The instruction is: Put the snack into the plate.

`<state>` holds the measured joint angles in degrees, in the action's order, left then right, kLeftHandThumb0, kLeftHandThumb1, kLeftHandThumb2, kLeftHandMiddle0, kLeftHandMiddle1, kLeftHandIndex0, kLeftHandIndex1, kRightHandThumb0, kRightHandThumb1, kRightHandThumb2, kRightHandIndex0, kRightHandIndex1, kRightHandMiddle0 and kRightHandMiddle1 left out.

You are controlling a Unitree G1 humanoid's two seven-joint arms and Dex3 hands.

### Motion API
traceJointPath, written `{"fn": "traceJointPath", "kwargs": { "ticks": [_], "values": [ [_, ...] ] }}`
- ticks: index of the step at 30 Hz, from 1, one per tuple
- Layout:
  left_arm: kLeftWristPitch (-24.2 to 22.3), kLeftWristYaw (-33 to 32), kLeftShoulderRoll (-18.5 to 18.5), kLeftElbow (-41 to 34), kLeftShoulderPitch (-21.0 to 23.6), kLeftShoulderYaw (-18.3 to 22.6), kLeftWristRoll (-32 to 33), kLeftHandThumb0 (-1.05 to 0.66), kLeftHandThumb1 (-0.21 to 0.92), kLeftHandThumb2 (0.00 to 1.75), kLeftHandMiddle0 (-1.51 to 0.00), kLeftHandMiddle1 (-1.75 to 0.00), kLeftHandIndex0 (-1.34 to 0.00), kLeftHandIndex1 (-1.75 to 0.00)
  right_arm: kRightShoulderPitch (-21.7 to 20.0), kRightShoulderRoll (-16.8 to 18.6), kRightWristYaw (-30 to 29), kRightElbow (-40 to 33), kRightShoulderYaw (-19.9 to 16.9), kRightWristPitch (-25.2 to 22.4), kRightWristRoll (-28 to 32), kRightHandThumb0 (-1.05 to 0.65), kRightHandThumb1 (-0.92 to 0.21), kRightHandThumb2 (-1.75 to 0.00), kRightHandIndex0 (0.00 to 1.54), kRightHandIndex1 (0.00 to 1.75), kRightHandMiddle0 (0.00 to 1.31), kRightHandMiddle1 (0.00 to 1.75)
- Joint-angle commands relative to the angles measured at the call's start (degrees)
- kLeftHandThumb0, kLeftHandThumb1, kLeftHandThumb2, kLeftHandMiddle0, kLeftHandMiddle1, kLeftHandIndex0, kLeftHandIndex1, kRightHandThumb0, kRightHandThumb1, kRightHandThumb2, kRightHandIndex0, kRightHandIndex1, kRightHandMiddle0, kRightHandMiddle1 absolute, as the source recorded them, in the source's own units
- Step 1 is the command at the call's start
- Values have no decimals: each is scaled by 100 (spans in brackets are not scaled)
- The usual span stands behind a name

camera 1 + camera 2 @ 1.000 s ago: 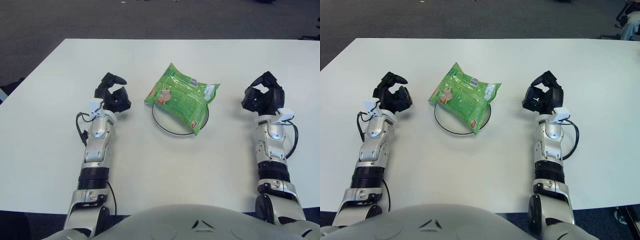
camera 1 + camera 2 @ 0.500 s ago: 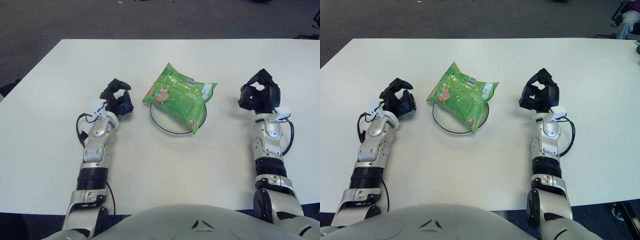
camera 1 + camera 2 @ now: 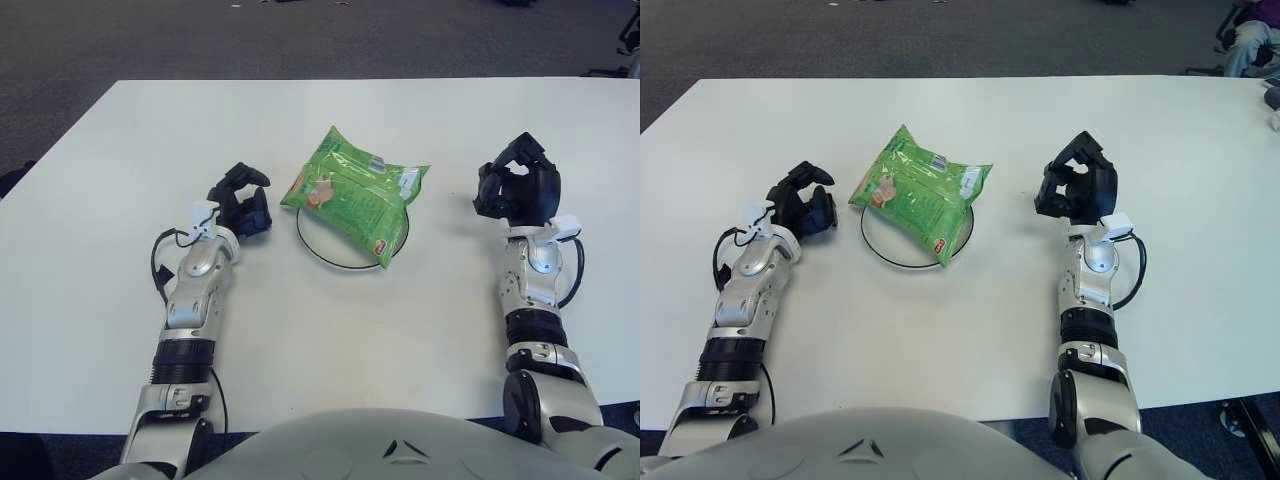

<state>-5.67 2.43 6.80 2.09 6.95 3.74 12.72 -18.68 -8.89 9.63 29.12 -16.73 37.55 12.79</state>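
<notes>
A green snack bag (image 3: 352,192) lies on a white plate with a dark rim (image 3: 330,252) in the middle of the white table. It covers most of the plate and overhangs its far edge. My left hand (image 3: 240,202) rests on the table just left of the plate, fingers curled and holding nothing. My right hand (image 3: 516,188) is raised to the right of the plate, about a hand's width from the bag, fingers curled and holding nothing.
The white table (image 3: 320,330) has its far edge at the top against dark carpet (image 3: 300,40). Part of a seated person (image 3: 1252,40) shows at the far right corner. My torso (image 3: 400,450) fills the bottom.
My left hand has lowered and moved right, closer to the plate. My right hand has shifted slightly inward and up. The bag and plate stay put.
</notes>
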Motion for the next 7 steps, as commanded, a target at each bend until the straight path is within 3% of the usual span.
{"fn": "traceJointPath", "kwargs": {
  "ticks": [1, 7],
  "values": [
    [-50, 17, -330, 314, -878, -117, -69, -46, 37, 124, -125, -175, -57, -175, 804, 438, -42, 599, -30, 87, 83, -54, -17, -149, 136, 175, 73, 175],
    [-147, -35, -285, 227, -848, -136, -124, -46, 38, 124, -122, -175, -57, -175, 858, 443, -86, 423, -23, 21, 90, -55, -16, -151, 136, 175, 75, 175]
  ]
}}
